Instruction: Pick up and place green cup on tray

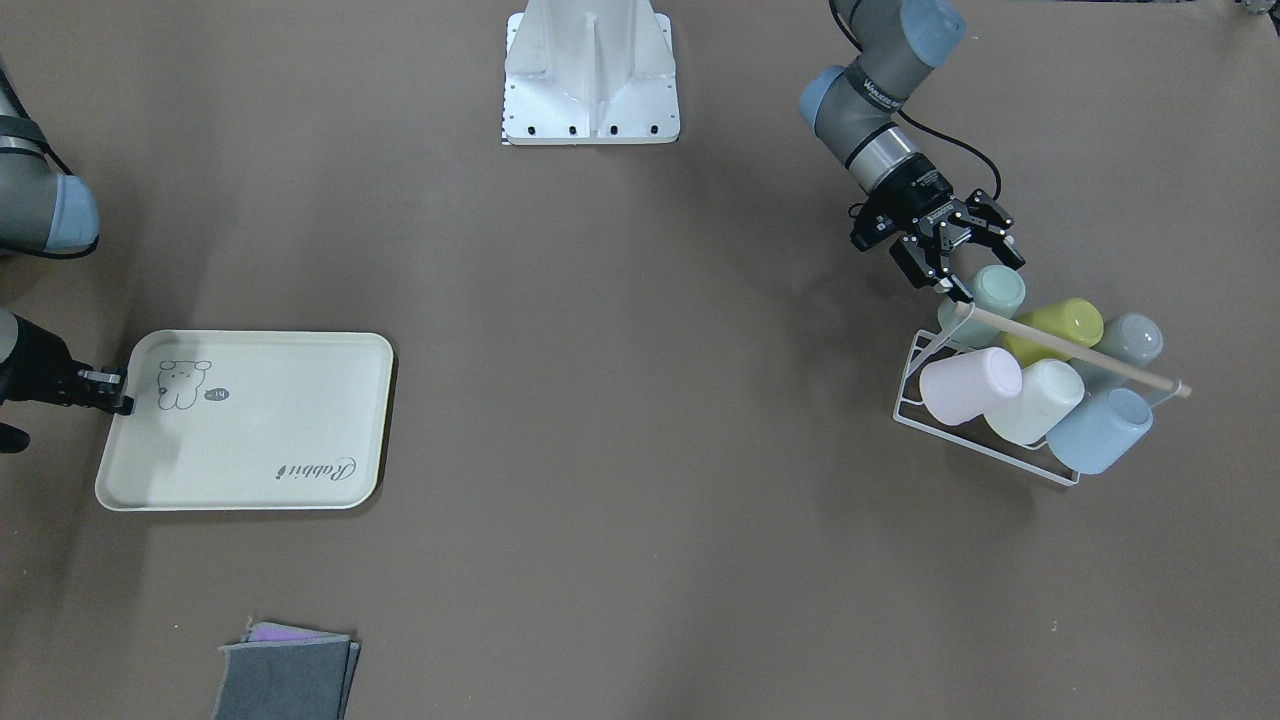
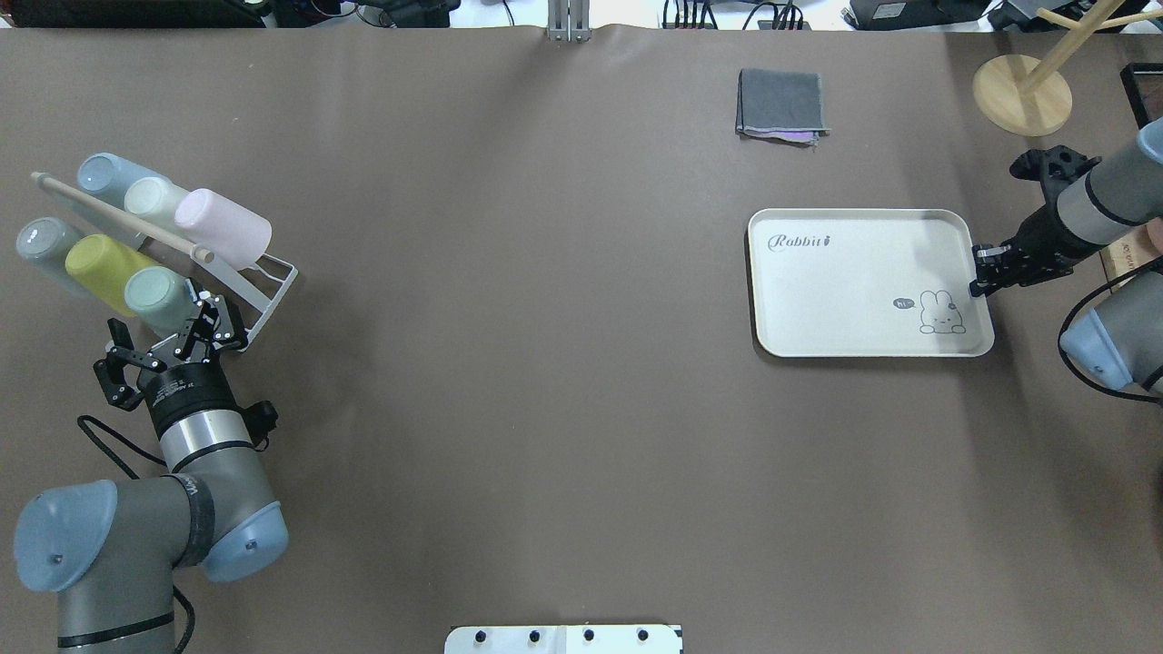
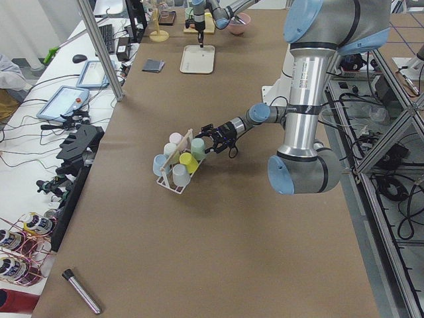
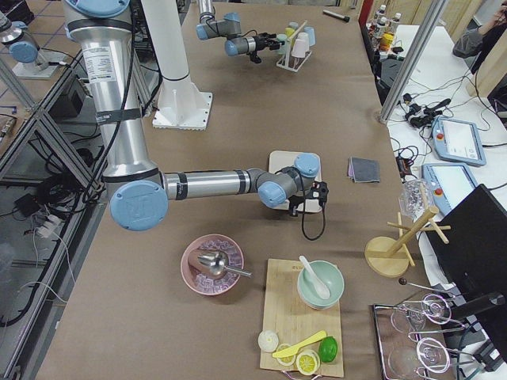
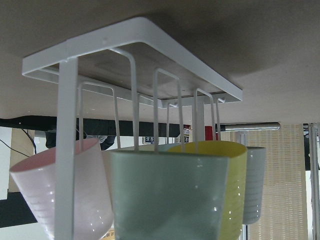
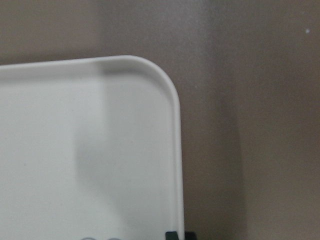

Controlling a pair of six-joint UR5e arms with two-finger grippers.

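At the robot's left end of your table (image 1: pixel 640 400), the green cup (image 1: pixel 1000 292) (pale mint, glossy) sits tipped in the white wire rack (image 5: pixel 135 30). The left gripper (image 1: pixel 985 272) is spread wide at its base. Broad brown tabletop separates it from the tray (image 1: pixel 300 420), lettered "Rabbit". The right gripper (image 1: pixel 118 392) pinches the tray's short rim.

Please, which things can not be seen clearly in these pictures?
- Right end effector: open or clamped on the tray rim? Too small overhead; cut off by its wrist view's bottom edge.
- Left end effector touching the green cup? It lies outside the left wrist view; elsewhere fingers and cup overlap.
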